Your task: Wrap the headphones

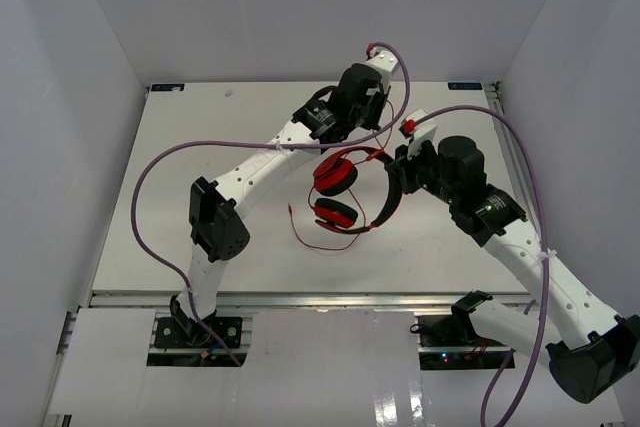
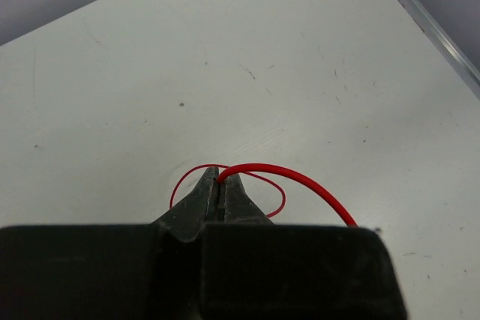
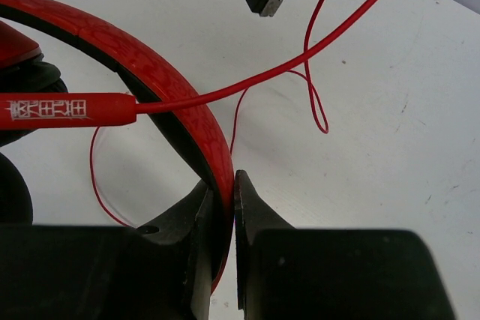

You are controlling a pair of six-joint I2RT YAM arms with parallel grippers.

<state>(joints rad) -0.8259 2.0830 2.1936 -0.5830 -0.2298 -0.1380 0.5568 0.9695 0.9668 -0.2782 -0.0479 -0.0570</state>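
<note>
Red headphones (image 3: 150, 73) sit pinched in right gripper (image 3: 225, 183).

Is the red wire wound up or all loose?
Loose: the cable hangs in open loops from the left gripper and the headphones, not bundled.

The headphones (image 1: 340, 192) are held up mid-frame above the table (image 1: 200, 147) in the overhead view. The right gripper (image 3: 229, 185) is sitting just right of them, clamping the headband (image 3: 150, 65). The left gripper (image 2: 217, 181) is hanging above them, toward the top, pinching the cable (image 3: 105, 109), with loops trailing lower left.
</note>
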